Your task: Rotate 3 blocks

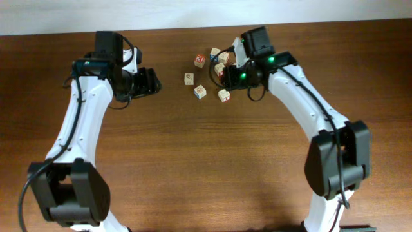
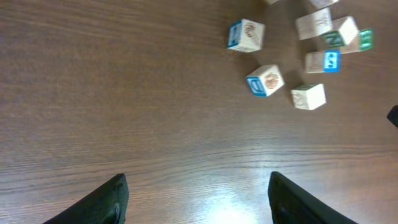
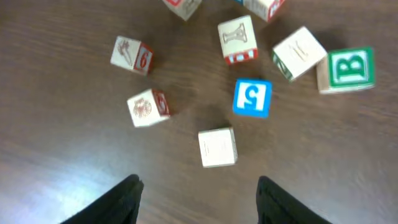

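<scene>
Right wrist view: right end effector (image 3: 199,183) parted and empty above the wooden surface (image 3: 62,155), blue-faced cube (image 3: 252,98) at one o'clock, red-marked cube (image 3: 148,107) at eleven. Left wrist view: left end effector (image 2: 199,177) likewise parted, empty, blue-sided cube (image 2: 265,81) resting at one o'clock.

Blocks (image 3: 217,147): pale matt wood. Table (image 1: 206,161): dark grained wood, slight sheen. Arm shells (image 1: 80,122): smooth plastic.

Cube (image 3: 252,98) w/ blue face (white mark); table (image 3: 74,155) dk brown woodgrain.
</scene>
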`<state>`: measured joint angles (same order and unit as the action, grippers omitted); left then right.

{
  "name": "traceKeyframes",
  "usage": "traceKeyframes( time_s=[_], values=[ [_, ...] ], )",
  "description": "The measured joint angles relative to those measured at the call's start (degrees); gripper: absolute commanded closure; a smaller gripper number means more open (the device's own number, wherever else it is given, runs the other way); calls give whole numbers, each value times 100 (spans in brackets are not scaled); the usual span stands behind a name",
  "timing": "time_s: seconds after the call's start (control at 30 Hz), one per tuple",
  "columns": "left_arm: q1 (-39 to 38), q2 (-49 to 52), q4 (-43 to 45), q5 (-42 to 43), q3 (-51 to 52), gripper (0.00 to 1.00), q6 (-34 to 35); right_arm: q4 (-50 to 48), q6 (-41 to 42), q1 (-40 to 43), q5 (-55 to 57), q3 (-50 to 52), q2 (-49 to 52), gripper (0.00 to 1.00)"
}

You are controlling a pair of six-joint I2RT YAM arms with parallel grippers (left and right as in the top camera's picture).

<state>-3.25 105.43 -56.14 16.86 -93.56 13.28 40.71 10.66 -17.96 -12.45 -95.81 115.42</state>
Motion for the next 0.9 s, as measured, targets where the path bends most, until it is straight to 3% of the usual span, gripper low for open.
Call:
traceKeyframes(
  time_s=[0.6, 0.8, 0.9],
  values=[
    [0, 20, 133, -608, 0, 30, 72, -605, 315, -289, 647, 0, 975, 49],
    [0, 20, 133, -640, 0, 30, 74, -691, 339, -299, 728, 0, 1161, 64],
    [0, 20, 133, -643, 0, 30, 72, -693, 378, -315, 730, 0, 1185, 66]
  ],
)
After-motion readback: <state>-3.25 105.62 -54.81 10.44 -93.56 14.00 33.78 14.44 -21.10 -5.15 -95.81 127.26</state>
